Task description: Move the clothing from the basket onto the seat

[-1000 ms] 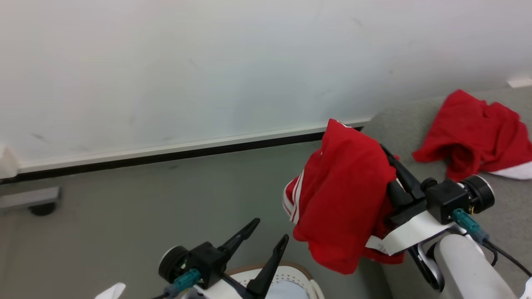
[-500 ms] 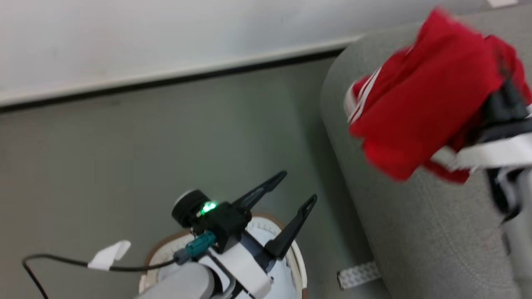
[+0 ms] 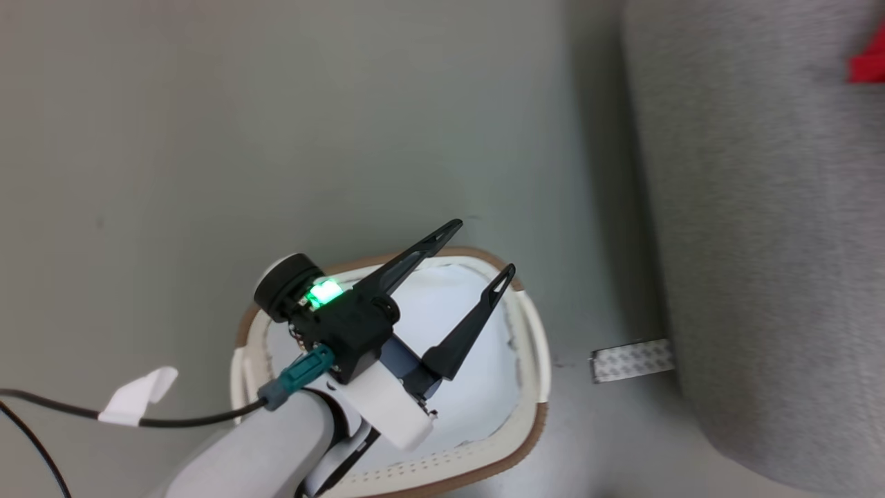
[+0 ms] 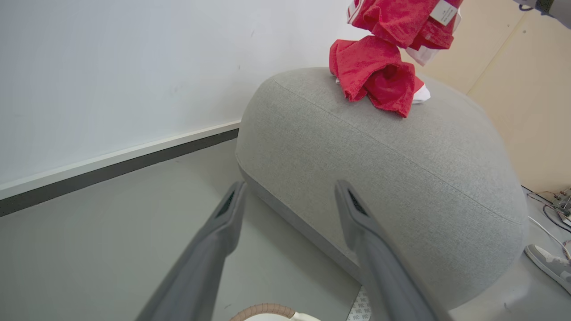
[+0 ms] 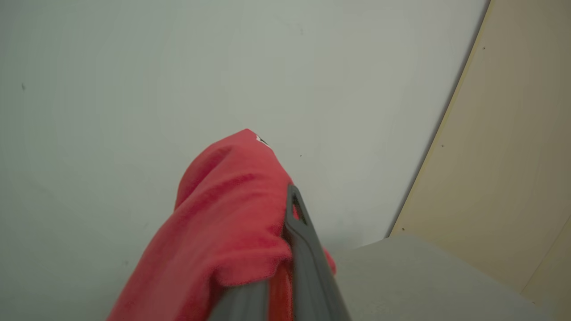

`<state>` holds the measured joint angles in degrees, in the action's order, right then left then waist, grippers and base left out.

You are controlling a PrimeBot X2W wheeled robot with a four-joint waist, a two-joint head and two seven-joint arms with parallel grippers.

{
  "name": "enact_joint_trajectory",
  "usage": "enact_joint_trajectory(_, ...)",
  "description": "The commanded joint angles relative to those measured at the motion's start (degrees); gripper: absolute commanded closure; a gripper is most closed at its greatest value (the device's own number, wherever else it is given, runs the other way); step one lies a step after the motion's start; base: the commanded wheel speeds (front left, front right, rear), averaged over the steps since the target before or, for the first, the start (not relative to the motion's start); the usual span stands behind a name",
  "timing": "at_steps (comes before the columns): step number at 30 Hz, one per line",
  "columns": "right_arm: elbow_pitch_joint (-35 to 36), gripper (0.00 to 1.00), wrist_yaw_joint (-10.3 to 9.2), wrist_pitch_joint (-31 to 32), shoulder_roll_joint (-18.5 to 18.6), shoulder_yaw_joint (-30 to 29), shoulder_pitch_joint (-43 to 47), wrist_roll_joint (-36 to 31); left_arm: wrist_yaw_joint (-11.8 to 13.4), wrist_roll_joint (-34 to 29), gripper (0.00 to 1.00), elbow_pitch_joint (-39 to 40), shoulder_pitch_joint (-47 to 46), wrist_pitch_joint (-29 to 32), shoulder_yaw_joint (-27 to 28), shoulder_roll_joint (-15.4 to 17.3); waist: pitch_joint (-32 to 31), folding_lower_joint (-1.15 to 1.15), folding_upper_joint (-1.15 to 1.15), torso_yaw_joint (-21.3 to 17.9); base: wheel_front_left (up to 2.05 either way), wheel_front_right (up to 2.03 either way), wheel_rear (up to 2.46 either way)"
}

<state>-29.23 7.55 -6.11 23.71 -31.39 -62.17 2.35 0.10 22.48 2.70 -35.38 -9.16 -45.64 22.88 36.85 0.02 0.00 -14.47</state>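
My left gripper (image 3: 484, 247) hangs open and empty over the oval cream basket (image 3: 532, 387) with its brown rim. A plain pale cloth (image 3: 470, 325) lies inside the basket. The grey seat (image 3: 760, 242) stands to the right. In the right wrist view my right gripper (image 5: 285, 209) is shut on the red clothing (image 5: 227, 232), which drapes over its fingers. From the left wrist view this clothing (image 4: 401, 20) hangs with a white tag above the seat (image 4: 392, 169). A second red garment (image 4: 379, 80) lies crumpled on the seat's rounded top. The left gripper (image 4: 290, 191) points at the seat's side.
A patterned tape strip (image 3: 632, 360) lies on the grey floor beside the seat's base. A black cable with a white tag (image 3: 138, 394) trails at lower left. A white wall (image 4: 111, 80) and a beige panel (image 5: 513, 156) stand behind. A person's shoe (image 4: 548, 265) rests at the seat's far side.
The head camera has tilted down toward the basket. My right gripper has carried the red clothing up and right, out of the head view and over the seat. The left gripper stays open.
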Motion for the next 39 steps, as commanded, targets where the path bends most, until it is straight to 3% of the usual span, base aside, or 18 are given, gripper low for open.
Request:
enact_joint_trajectory(1, -2.16, 1.00, -0.13, -0.85, -0.37, -3.57, 1.20, -2.28, 0.37, 0.12, 0.00, -0.11, 0.15, -0.86, 0.10, 0.19, 2.56, -0.02, 0.00, 2.94, 0.00, 0.00, 0.00)
enact_joint_trajectory(6, -8.52, 1.00, -0.13, -3.05, -2.66, -11.80, 5.49, -7.58, 0.69, 0.24, 0.00, -0.81, 0.74, -1.52, -0.03, -0.09, 2.07, -0.02, 0.00, 3.20, 0.00, 0.00, 0.00)
enact_joint_trajectory(7, -9.79, 0.86, -0.14, -3.94, -3.16, -13.46, 6.74, -9.11, 0.86, 0.16, 0.00, -1.08, 0.81, -1.73, 0.00, -0.07, 1.71, -0.02, 0.00, 3.13, 0.00, 0.00, 0.00)
enact_joint_trajectory(8, -10.88, 0.55, -0.13, -4.71, -3.72, -14.37, 7.95, -10.29, 0.97, 0.02, 0.00, -1.26, 0.81, -1.78, 0.08, -0.05, 1.31, -0.02, 0.00, 3.02, 0.00, 0.00, 0.00)
enact_joint_trajectory(9, -11.78, 0.00, -0.14, -5.63, -4.68, -15.22, 8.91, -11.19, 1.10, -0.01, 0.00, -1.48, 0.88, -2.03, 0.22, 0.00, 0.84, -0.02, 0.00, 2.88, 0.00, 0.00, 0.00)
enact_joint_trajectory(16, -13.20, 0.00, -0.14, -9.11, -11.59, -12.72, 17.31, -11.36, 3.82, 1.62, 0.00, -3.36, 3.40, -4.45, 2.98, 0.34, -4.43, -0.02, 0.00, 1.60, 0.00, 0.00, 0.00)
enact_joint_trajectory(22, 0.85, 0.00, -0.14, -9.07, -17.88, -4.84, 29.84, -7.88, 6.99, 3.24, 0.00, -5.84, 9.18, -5.79, 7.03, 0.32, -11.83, -0.02, 0.00, 1.78, 0.00, 0.00, 0.00)
enact_joint_trajectory(26, 8.49, 0.00, -0.13, -9.06, -20.02, 1.38, 38.51, -4.70, 8.72, 2.99, 0.00, -6.94, 13.94, -5.98, 10.83, -1.19, -17.32, -0.02, 0.00, 3.79, 0.00, 0.00, 0.00)
enact_joint_trajectory(33, 16.50, 0.00, -0.13, -9.02, -20.76, 13.33, 51.67, -3.02, 8.63, 0.30, 0.00, -8.40, 25.02, -5.99, 20.59, -5.93, -26.42, -0.02, 0.00, 7.92, 0.00, 0.00, 0.00)
enact_joint_trajectory(39, 18.39, 0.00, -0.14, -9.02, -20.75, 21.75, 59.44, 1.26, 5.89, -3.77, 0.00, -9.85, 34.17, -5.99, 29.09, -9.91, -32.24, -0.02, 0.00, 9.87, 0.00, 0.00, 0.00)
